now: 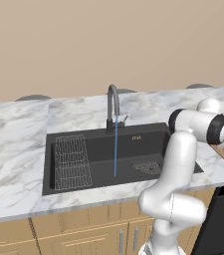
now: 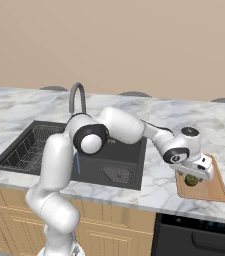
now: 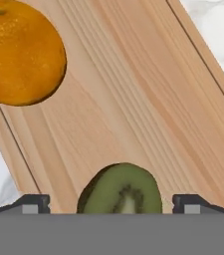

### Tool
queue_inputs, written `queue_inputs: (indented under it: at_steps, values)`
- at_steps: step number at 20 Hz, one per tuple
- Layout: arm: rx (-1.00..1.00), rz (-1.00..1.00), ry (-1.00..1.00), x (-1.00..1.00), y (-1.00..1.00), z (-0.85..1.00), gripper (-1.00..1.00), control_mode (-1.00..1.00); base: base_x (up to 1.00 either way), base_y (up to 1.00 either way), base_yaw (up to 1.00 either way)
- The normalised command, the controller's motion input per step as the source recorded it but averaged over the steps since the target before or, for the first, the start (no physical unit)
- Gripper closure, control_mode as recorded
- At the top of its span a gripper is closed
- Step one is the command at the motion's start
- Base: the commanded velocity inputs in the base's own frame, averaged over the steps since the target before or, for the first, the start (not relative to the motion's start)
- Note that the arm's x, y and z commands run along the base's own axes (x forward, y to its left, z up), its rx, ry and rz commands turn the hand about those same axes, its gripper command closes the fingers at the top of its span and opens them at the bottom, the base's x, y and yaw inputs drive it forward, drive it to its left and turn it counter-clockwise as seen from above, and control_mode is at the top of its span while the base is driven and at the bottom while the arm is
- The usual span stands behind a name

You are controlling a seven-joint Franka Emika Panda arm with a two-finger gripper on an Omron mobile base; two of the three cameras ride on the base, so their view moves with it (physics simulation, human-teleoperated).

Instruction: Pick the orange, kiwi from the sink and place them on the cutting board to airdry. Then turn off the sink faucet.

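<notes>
Both fruits lie on the flat light-brown wooden cutting board [image 3: 133, 99] as I see it through the hand view: the bright round orange [image 3: 19, 52] sits toward the top left of that view, and the dark olive-brown kiwi [image 3: 119, 189], its green cut face showing, rests on the wood right between my finger tips. My end effector [image 3: 111, 203] stands wide open, one dark tip well to each side of the kiwi and neither touching it, so I judge the kiwi is released and nothing is held.

From the right base view I see the end effector [image 2: 196, 172] hanging low over the near left part of the board, with the kiwi [image 2: 191, 180] just beneath it. The board sits on the marble desk [image 1: 14, 129], to the right of the large dark rectangular sink [image 1: 148, 137].

What my coming move turns on, I judge, is the tall dark grey gooseneck sink faucet [image 1: 113, 107]. It stands at the back rim of the sink, well apart from my end effector and off to its left, and the thin blue water stream [image 1: 116, 144] runs down into the basin. The small side lever [image 1: 124, 119] sticks out to the right of the faucet's base, the side nearer my arm. I would have to lift clear of the kiwi, then swing left and back toward that lever.
</notes>
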Motion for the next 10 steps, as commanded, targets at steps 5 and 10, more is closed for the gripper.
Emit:
queue_inputs:
  at_steps: [5,10]
  values:
    - [0.00,0.00,-0.05,0.00,0.00,0.29,-1.00,-1.00,0.00,0.00,0.00]
    - [0.00,0.00,-0.06,0.00,0.15,0.27,-1.00,-1.00,0.00,0.00,0.00]
